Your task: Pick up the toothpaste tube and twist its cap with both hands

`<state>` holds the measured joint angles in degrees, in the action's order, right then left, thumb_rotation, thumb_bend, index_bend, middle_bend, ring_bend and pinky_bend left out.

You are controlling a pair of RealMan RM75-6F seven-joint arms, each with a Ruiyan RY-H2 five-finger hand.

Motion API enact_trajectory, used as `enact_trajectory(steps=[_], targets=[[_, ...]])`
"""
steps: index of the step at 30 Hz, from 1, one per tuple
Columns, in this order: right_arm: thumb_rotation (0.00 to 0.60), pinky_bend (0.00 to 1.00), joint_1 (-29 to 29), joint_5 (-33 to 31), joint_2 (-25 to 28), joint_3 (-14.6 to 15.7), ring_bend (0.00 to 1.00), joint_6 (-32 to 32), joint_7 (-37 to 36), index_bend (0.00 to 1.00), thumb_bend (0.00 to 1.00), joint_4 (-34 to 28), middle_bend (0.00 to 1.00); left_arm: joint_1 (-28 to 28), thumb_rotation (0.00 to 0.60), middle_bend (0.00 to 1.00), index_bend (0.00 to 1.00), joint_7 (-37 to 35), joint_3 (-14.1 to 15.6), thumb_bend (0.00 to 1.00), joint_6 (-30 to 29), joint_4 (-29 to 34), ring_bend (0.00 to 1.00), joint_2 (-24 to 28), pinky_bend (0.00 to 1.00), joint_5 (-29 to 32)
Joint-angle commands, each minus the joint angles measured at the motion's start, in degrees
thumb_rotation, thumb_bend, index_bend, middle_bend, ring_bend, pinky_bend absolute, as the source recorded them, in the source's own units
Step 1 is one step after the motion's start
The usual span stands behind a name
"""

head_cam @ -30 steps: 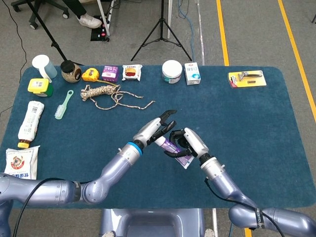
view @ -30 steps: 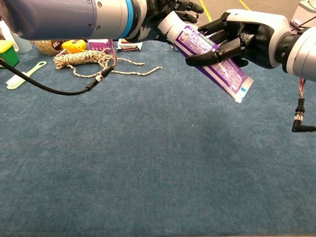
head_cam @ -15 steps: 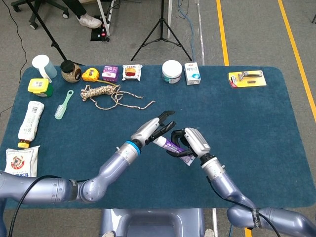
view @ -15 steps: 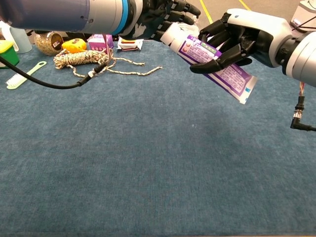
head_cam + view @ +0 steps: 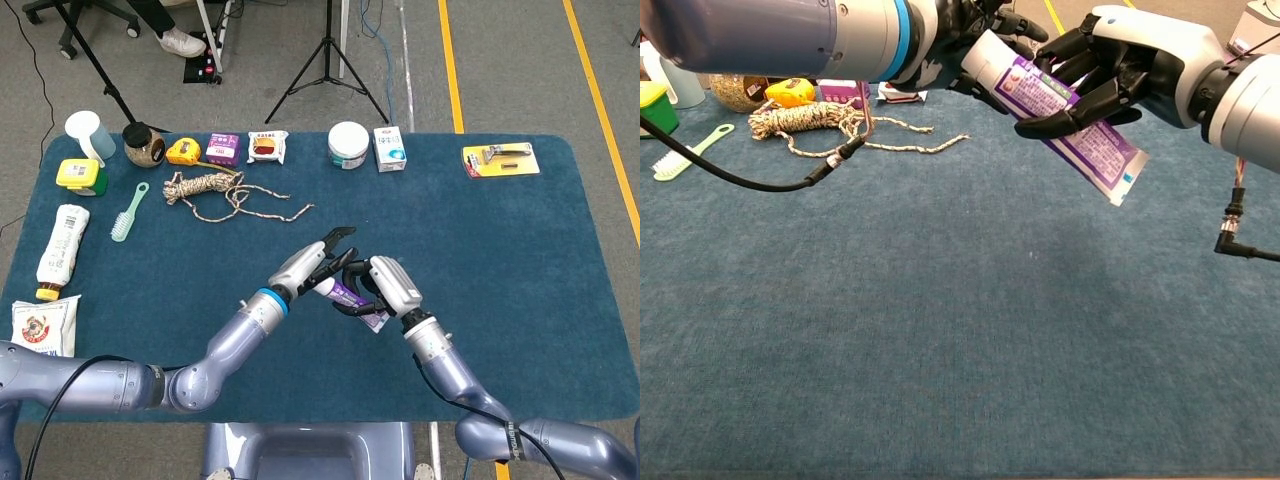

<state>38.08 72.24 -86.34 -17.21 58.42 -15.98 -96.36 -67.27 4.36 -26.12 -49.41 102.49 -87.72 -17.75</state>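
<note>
The purple and white toothpaste tube (image 5: 1065, 122) (image 5: 345, 294) hangs above the blue table, flat end pointing down and to the right. My right hand (image 5: 1118, 62) (image 5: 385, 287) grips its body, fingers wrapped over the label. My left hand (image 5: 960, 30) (image 5: 312, 265) is open near the white cap end (image 5: 983, 52) at the upper left of the tube. The cap itself is mostly in plain view by the left fingers.
The blue table (image 5: 520, 260) carries a coiled rope (image 5: 215, 190), green brush (image 5: 127, 212), white bottle (image 5: 60, 250), snack bag (image 5: 40, 330) and small boxes and jars along the far edge. A razor pack (image 5: 500, 159) lies far right. A loose cable (image 5: 830, 165) hangs from my left arm.
The tube has stayed almost in place with both hands. My left fingers have stayed open near the cap end, and the right hand's grip on the tube has tilted a little.
</note>
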Motion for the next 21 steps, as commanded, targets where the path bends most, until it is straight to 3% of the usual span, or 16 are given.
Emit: enact_trajectory(steps=[1, 21], targets=[[0.600, 1.00, 0.18, -0.24, -0.10, -0.28, 1.00, 0.36, 0.54, 0.85, 0.30, -0.15, 0.97, -0.11, 0.000, 0.00, 0.00, -0.40, -0.07, 0.02, -0.12, -0.19, 0.00, -0.36, 0.15, -0.06], [0.600, 1.00, -0.01, -3.61, 1.19, -1.34, 1.00, 1.10, 2.46, 0.85, 0.30, -2.69, 0.97, -0.14, 0.000, 0.00, 0.00, -0.07, 0.79, 0.02, -2.65, -0.28, 0.00, -1.15, 0.15, -1.29]])
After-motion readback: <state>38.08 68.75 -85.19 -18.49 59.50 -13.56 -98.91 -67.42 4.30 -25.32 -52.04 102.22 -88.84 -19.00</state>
